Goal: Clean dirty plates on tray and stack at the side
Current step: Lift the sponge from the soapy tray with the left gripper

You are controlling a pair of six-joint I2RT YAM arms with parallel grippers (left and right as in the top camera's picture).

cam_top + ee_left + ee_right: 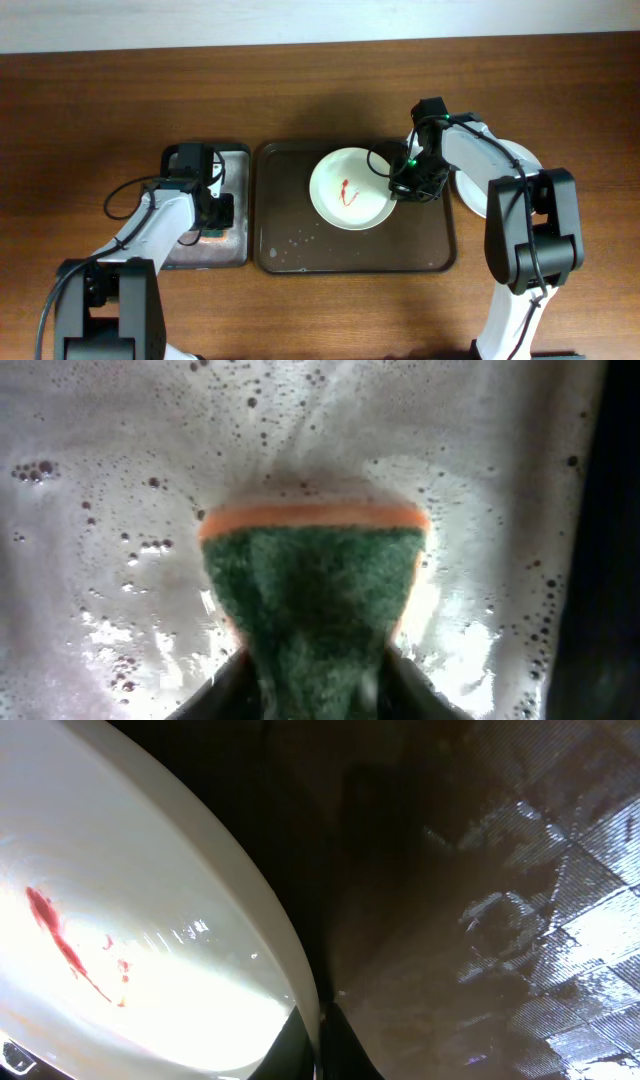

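A white plate [345, 188] with a red sauce streak lies on the dark brown tray [300, 250]. My right gripper [398, 187] is shut on this plate's right rim; in the right wrist view the rim [250, 910] runs down between the fingers [320, 1045]. Another white plate [470, 190] lies on the table right of the tray, mostly hidden by my right arm. My left gripper [215, 215] is over the grey metal tray [235, 160], closing on a green and orange sponge [312, 600] above soapy water.
The grey metal tray holds foamy water [110, 510]. Water drops [292, 240] lie on the brown tray's lower left. The wooden table [320, 90] extends behind both trays.
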